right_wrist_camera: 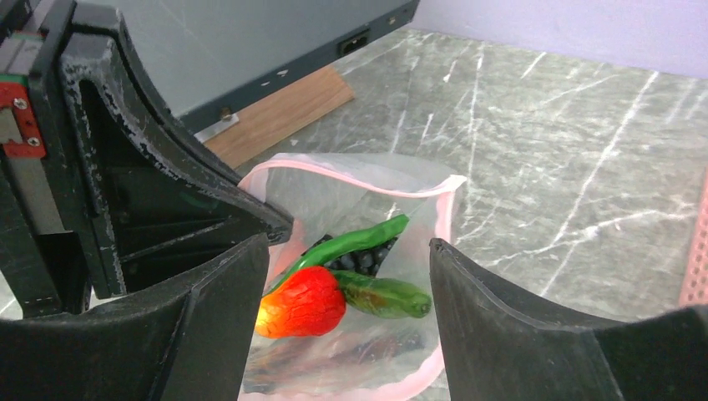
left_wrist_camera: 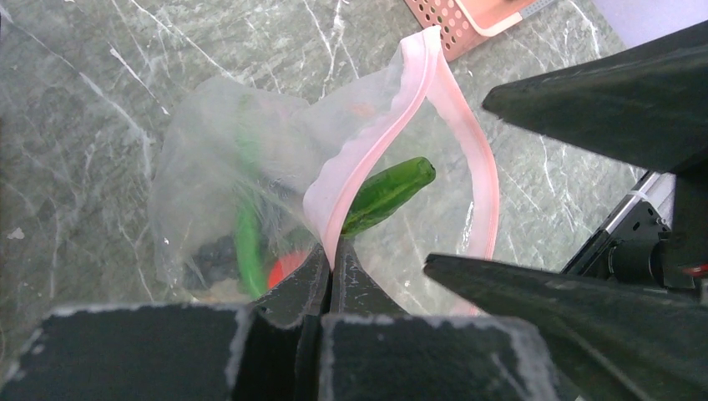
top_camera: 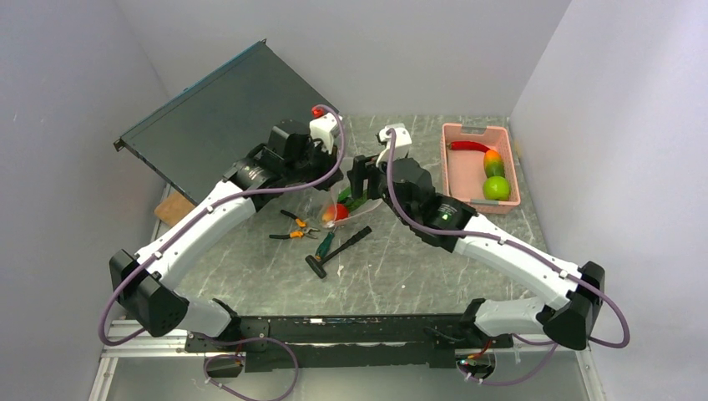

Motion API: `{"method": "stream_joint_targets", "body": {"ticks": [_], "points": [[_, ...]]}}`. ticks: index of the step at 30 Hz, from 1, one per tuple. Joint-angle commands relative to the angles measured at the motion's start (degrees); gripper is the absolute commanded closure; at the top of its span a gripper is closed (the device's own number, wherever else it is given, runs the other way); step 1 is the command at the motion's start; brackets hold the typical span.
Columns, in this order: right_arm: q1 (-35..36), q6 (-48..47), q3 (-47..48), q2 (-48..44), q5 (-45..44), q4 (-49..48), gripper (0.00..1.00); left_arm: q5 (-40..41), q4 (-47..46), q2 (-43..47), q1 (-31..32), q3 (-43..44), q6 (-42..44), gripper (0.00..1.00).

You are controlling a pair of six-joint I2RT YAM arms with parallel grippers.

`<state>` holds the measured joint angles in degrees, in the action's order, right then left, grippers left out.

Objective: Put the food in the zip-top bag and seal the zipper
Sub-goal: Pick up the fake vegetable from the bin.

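The clear zip-top bag lies mid-table, its mouth held up. My left gripper is shut on the pale pink zipper at the left side of the mouth. In the bag lie a green cucumber, a red-and-yellow fruit, a dark grape bunch and a long green piece. My right gripper stands open just above the bag's mouth with nothing between its fingers. A red chili, a mango and a green apple lie in the pink basket.
Orange-handled pliers, a green-handled screwdriver and a black tool lie just in front of the bag. A dark flat panel leans at the back left, with a wooden board below it. Grey walls stand on three sides.
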<state>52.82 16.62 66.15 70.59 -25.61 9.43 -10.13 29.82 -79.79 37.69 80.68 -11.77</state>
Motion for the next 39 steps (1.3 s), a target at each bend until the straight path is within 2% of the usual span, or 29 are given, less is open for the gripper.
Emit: {"method": "stream_joint_targets", "body": {"ticks": [1, 9, 15, 20, 26, 34, 39], "points": [[-0.21, -1.01, 3.74, -3.2, -5.36, 5.03, 0.27, -0.89, -2.64, -0.1, 0.24, 0.84, -0.61, 1.0], [-5.31, 2.92, -2.47, -13.34, -11.46, 9.11, 0.26, -0.18, -2.13, -1.34, 0.23, 1.13, -0.16, 1.0], [-16.46, 8.36, -6.16, -18.26, -9.49, 14.22, 0.24, -1.64, -1.68, -3.07, 0.27, 1.68, -0.6, 1.0], [-23.25, 11.85, -5.3, -14.64, -8.13, 19.19, 0.24, -2.02, -1.51, -4.37, 0.13, 2.03, -1.0, 1.0], [-31.98, 16.21, -3.93, -6.04, -4.89, 22.48, 0.24, -2.28, -1.81, -4.0, 0.08, 1.72, -0.86, 1.0], [-49.81, 15.08, -2.65, 6.29, 13.39, 17.52, 0.25, -1.62, -0.89, -5.86, -0.2, 2.35, -0.33, 1.0], [-59.75, 12.34, 0.42, 16.99, 28.59, 14.23, 0.36, -2.69, -0.71, -6.69, -0.17, 2.64, -0.55, 1.0]]}}
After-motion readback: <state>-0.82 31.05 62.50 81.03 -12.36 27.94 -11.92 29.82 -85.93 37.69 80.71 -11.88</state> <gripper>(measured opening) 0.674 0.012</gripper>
